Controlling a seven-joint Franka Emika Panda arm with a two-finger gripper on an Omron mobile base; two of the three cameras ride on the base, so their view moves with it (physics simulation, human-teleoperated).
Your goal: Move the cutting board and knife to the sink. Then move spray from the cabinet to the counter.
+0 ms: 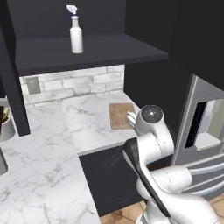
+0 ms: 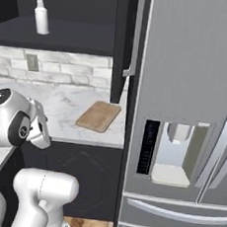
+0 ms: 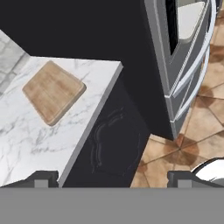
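Note:
The light-brown cutting board (image 1: 120, 115) lies flat on the white marble counter (image 1: 52, 153), near its right end beside the fridge; it also shows as the board (image 2: 99, 115) and the board (image 3: 53, 91). The knife and the sink are out of view. The white spray (image 1: 76, 35) stands upright on the shelf of the black cabinet (image 1: 92, 54), and shows again as the spray (image 2: 41, 14). My gripper (image 3: 112, 178) is open and holds nothing. It hangs above the counter's front edge, short of the board and apart from it.
A steel fridge (image 2: 184, 118) rises right of the counter. An open black cabinet door (image 2: 124, 37) with a long grey handle hangs above the board. A black base-cabinet panel (image 3: 109, 140) sits under the counter. A potted plant (image 1: 4, 122) stands at the left.

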